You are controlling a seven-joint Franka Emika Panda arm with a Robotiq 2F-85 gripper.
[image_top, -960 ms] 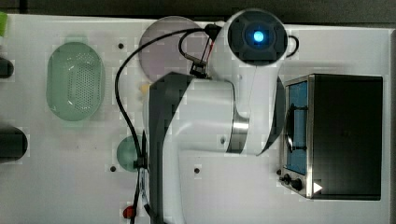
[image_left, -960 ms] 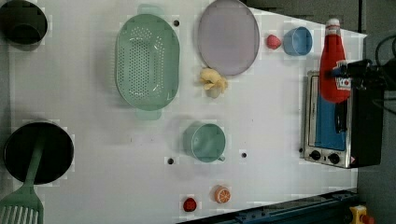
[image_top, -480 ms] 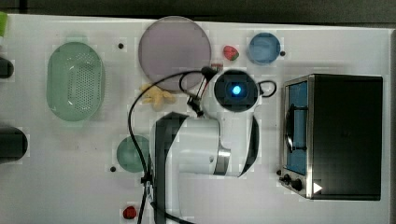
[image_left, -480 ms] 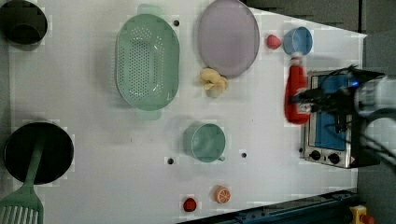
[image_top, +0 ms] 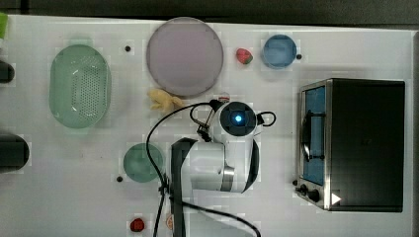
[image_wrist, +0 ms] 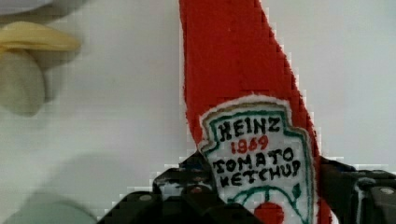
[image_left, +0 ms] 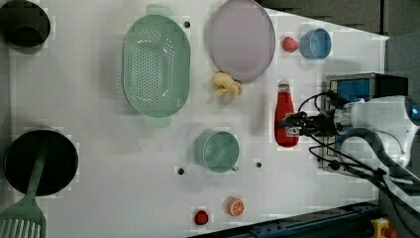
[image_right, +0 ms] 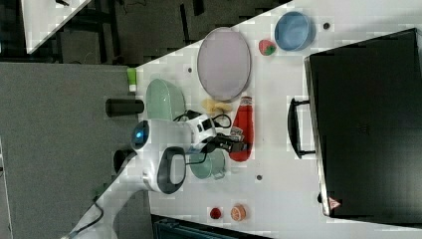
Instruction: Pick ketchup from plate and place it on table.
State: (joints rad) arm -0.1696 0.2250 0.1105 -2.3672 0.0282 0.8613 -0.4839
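The ketchup point(image_left: 285, 116) is a red bottle with a whitish cap and a Heinz label point(image_wrist: 254, 149). My gripper point(image_left: 296, 127) is shut on its lower body, a black finger point(image_wrist: 175, 186) on each side of the label. The bottle hangs over the white table point(image_left: 99, 163), off the plate and below its rim in the left view, casting a shadow beside it. The pale mauve plate point(image_top: 184, 56) lies bare at the back of the table. In the right view the ketchup point(image_right: 243, 124) sits between the plate point(image_right: 224, 62) and the oven. In the top view my arm point(image_top: 237, 119) covers the bottle.
A black toaster oven point(image_top: 363, 143) stands close on the top view's right. A yellow plush piece point(image_left: 227, 85), a green cup point(image_left: 218, 151) and a green colander point(image_left: 156, 64) lie to the left view's left. A blue bowl point(image_top: 279, 51) and strawberry point(image_top: 243, 56) sit beyond.
My arm has carried the ketchup from beside the oven's top toward the left view's left and down, over the table beside the yellow piece. The grip stays shut.
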